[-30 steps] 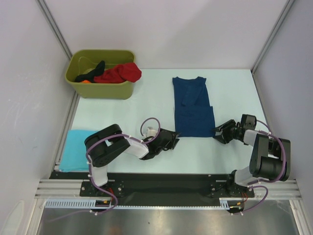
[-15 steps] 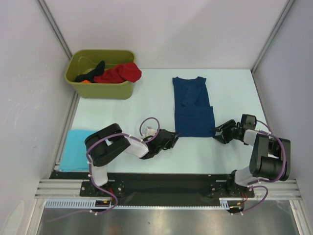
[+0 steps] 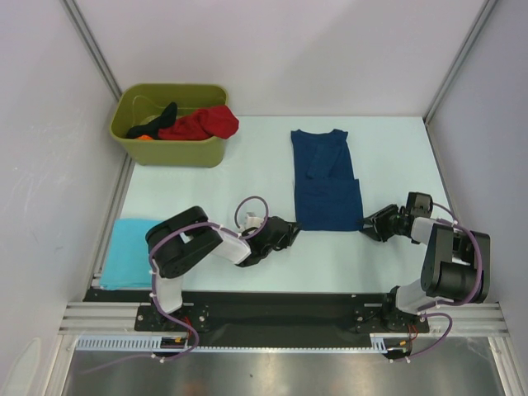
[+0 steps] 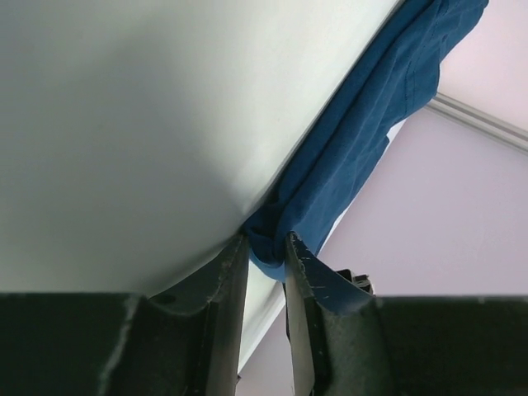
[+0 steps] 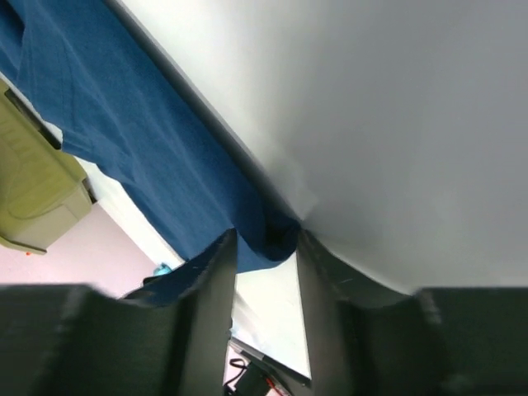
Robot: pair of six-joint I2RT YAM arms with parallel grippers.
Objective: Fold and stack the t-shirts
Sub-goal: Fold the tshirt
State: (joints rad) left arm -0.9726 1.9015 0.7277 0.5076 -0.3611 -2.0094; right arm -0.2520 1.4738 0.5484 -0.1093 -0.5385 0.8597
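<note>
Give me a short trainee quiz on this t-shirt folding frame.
1. True or false: the navy t-shirt lies inside the olive bin.
2. Where is the turquoise t-shirt? A: in the bin. B: flat at the near left edge of the table. C: under the navy t-shirt.
3. Which garment's cloth sits between the left jaws and between the right jaws?
Key: 1 false, it lies spread on the table. 2 B. 3 the navy t-shirt, at its two near corners.
</note>
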